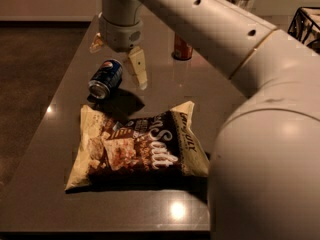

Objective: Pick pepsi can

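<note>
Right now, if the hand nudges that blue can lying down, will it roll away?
Probably: the pepsi can lies on its side on the smooth table, so a sideways nudge would likely roll it. Its shiny metal skin looks slippery, so it might squirm out of a loose grip. The hand hangs open close above it.

The snack bag (135,149) carries large white script in which "Salt" reads clearly. The smaller print on its olive side panel is too blurred to read. Just beyond the bag's far left corner lies the pepsi can (106,78), showing its round red-white-blue logo. The gripper (118,66) hangs beyond the bag, over the can, fingers spread.
</note>
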You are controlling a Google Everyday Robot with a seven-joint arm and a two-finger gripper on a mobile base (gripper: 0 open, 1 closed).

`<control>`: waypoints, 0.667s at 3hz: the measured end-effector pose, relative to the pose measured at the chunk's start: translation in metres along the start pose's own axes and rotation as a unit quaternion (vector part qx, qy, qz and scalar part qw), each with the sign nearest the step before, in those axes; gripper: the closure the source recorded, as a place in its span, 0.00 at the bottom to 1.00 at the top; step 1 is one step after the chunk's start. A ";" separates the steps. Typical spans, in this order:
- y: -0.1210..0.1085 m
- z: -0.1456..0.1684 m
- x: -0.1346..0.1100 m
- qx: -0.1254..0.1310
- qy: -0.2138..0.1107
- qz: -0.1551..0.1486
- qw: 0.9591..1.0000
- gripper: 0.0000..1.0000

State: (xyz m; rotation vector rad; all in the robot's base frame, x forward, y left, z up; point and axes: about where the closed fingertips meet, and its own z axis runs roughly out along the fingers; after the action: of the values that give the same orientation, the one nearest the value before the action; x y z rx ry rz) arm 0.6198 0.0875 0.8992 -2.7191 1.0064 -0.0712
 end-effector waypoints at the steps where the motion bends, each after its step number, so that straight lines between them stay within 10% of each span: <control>1: -0.009 0.018 -0.005 -0.030 0.011 -0.046 0.998 0.00; 2: -0.015 0.031 -0.006 -0.056 0.026 -0.077 0.995 0.00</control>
State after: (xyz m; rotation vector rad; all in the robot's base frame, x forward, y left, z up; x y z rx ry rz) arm 0.6285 0.1091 0.8726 -2.9085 0.8347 -0.1172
